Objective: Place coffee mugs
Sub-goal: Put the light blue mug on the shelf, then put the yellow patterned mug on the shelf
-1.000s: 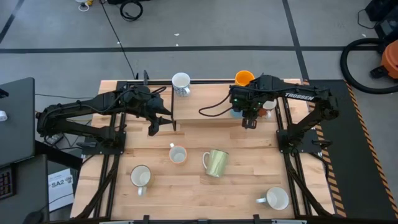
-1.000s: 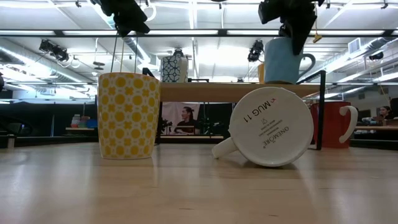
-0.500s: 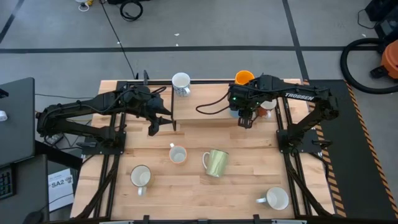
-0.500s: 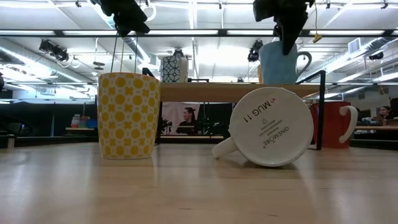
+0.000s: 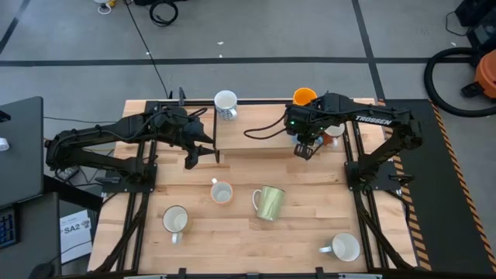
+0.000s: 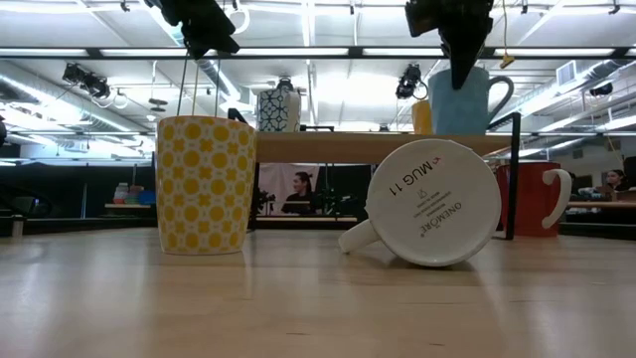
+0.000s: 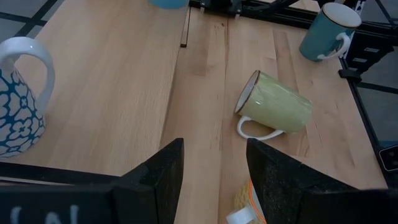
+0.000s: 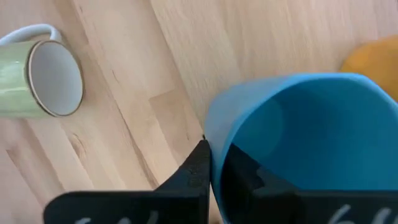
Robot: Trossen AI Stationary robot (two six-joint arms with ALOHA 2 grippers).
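Pale wooden tabletop (image 5: 232, 240) first, nearest the front edge: dotted with a teal mug (image 5: 343, 248) toward the right corner and a white mug (image 5: 175, 220) toward the left. Farther in, a small white mug (image 5: 222, 192) upright, and just beside it a yellow-green mug (image 5: 270, 203) tipped on its side.

Beyond those, hovering over bare wood off the left end of the raised shelf (image 5: 256, 116), the left gripper (image 5: 191, 160) with fingers partly open, holding nothing, waiting.

At the shelf's right part, working: the right gripper (image 8: 214, 163) pinching the rim of the light blue mug (image 6: 462, 104), one finger inside the wall and one outside. Seen level across the table, upright at shelf height; whether seated on the board, cannot tell.

For a clean placement, probably: lower straight down, keep the mug vertical, feel for full contact, then part the fingers and lift clear without dragging the rim.

Mind the neighbours at the back: an orange mug (image 5: 304, 97) just beside the blue one, a patterned white mug (image 5: 225, 103) well apart toward the shelf's left end. Most open room along the shelf's middle; tightest toward the orange mug and the shelf's front lip.
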